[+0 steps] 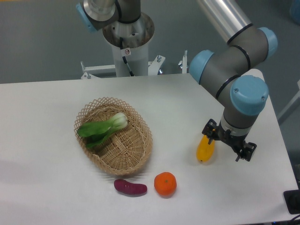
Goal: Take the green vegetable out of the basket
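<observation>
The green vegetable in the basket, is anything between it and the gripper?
Nothing visible. The gripper is far right by the yellow vegetable; bare table separates it from the green vegetable, exposed in the basket.

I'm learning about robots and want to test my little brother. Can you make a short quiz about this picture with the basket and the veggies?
1. True or false: the bok choy lies inside the wicker basket.
2. Which thing lies closest to the gripper? A) purple sweet potato B) orange C) yellow vegetable
3. Fill in: the sweet potato and the orange lie on the white table, just ____ the basket.

Key: 1 true. 2 C, the yellow vegetable lies right beside the gripper, far from the basket. 3 outside, near the basket's front edge.
</observation>
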{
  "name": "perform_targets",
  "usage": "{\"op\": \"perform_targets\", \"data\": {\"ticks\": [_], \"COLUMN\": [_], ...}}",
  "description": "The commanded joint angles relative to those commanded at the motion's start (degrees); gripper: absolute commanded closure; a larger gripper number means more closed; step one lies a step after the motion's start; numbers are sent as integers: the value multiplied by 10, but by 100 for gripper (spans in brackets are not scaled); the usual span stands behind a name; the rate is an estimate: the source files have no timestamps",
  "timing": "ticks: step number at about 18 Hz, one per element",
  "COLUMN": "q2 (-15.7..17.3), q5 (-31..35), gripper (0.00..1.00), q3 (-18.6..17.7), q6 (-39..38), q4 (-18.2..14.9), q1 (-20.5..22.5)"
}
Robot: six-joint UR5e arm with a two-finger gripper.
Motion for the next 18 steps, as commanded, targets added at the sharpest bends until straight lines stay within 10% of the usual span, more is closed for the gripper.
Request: {"op": "perform_targets", "data": {"ticks": [18], "q2": [42], "q5": [-25], "gripper": [0], "q3": [-54], "q6": [-47], "q4": [-4], "q1": [-38]}}
